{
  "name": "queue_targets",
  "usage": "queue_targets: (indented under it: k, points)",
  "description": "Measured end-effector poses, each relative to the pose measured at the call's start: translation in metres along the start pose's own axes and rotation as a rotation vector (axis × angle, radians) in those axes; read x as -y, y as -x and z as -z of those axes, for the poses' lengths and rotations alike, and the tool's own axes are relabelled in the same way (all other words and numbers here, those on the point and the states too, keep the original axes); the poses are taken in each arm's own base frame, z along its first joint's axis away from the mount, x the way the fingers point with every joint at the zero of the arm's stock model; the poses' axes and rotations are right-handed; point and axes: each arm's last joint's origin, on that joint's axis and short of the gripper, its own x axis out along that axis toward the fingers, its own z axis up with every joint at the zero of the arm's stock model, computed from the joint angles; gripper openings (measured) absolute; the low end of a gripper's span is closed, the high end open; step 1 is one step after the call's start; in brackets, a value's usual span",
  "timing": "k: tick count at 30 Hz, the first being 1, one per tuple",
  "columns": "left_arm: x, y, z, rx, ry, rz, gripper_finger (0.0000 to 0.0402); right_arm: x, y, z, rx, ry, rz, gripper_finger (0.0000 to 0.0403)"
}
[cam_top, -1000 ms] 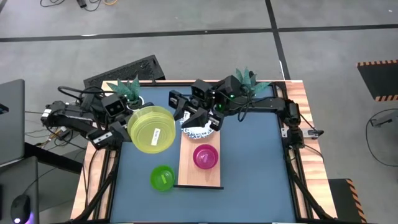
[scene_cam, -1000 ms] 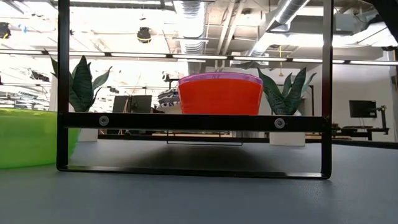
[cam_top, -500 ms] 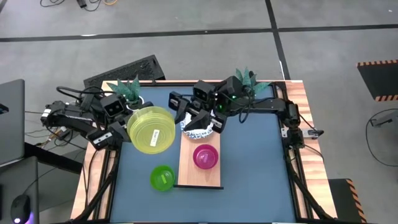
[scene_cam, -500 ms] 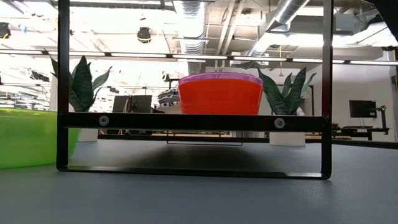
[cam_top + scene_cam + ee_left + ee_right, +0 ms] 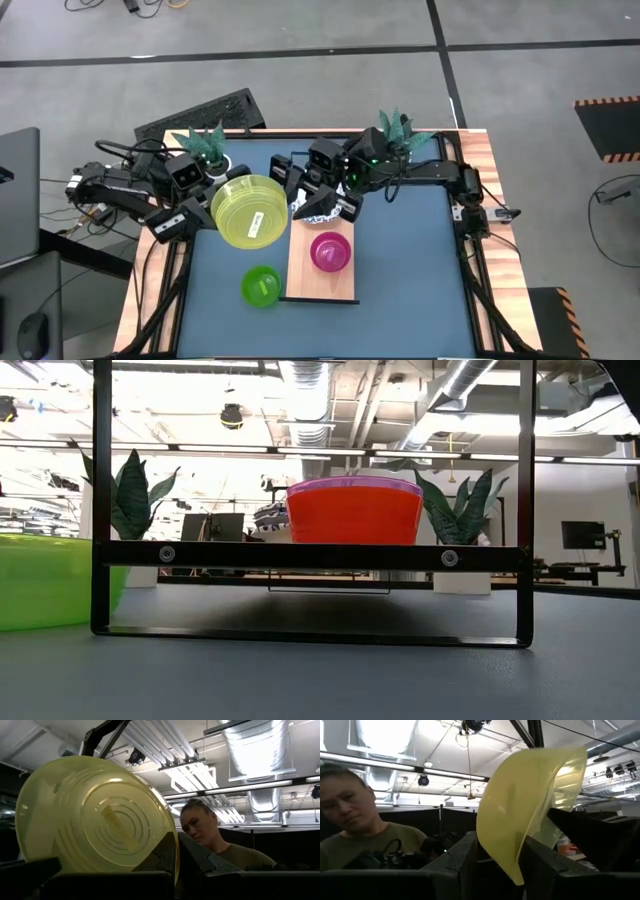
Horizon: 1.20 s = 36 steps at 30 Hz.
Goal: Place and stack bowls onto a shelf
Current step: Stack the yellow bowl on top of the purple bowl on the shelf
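Yellow bowl (image 5: 249,210) hangs tipped on its side above the table's left half, just beside the shelf (image 5: 321,262). Your left gripper (image 5: 196,206) is clenched on its rim; your right gripper (image 5: 300,195) has its fingers spread either side of the opposite rim, and you cannot tell whether they are pressing it.

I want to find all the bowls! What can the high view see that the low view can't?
Only the high view shows the yellow bowl, gripped by the left tool, with the right tool at its other edge. Only the low view shows the red bowl under the purple bowl. Both views show the purple bowl and the green bowl.
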Motion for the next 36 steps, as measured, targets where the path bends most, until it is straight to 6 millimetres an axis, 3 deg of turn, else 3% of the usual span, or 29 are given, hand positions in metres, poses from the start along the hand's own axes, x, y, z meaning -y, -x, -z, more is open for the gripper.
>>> queue_targets:
  k: [4,12,20,36]
  points:
    - [-0.0014,0.0000,0.0016,-0.013,-0.001,-0.016,0.0000,-0.0017,-0.0022,0.0016,-0.007,0.012,-0.012,0.0129]
    - [-0.0032,0.0001,0.0033,-0.022,-0.001,-0.035,0.0001,-0.0026,-0.0030,0.0029,-0.025,0.089,-0.031,0.0022]
    - [-0.0040,0.0003,0.0046,-0.037,-0.024,-0.044,0.0010,-0.0022,-0.0027,0.0029,-0.029,0.089,-0.031,0.0022]
    - [-0.0060,0.0002,0.0087,-0.075,-0.061,-0.059,0.0142,0.0022,0.0025,0.0009,-0.042,0.065,-0.016,0.0022]
